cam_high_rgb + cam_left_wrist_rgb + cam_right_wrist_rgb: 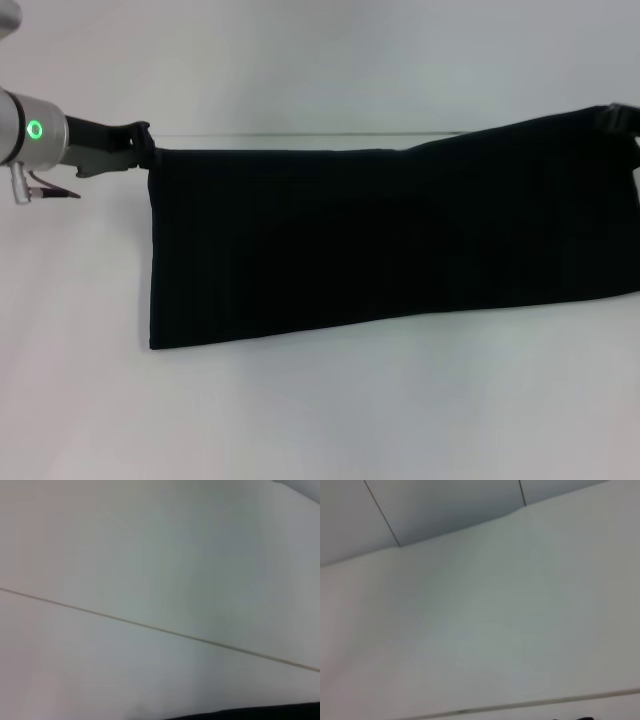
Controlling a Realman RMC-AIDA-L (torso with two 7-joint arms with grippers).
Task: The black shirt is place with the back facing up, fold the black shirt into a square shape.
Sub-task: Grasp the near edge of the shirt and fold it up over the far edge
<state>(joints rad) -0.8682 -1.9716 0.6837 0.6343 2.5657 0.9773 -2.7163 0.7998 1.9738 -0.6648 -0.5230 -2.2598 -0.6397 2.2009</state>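
White table (320,420) filled the frame. Across its middle the shirt (380,235) stretched as a long black band, higher toward the upper right. At upper left, the left gripper (143,146) pinched its corner; at the right edge, the right gripper (618,117) seemed clamped on the other end.

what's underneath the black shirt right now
The white table shows around the black shirt. Whatever lies directly beneath is covered. The left gripper pinches its far left corner.
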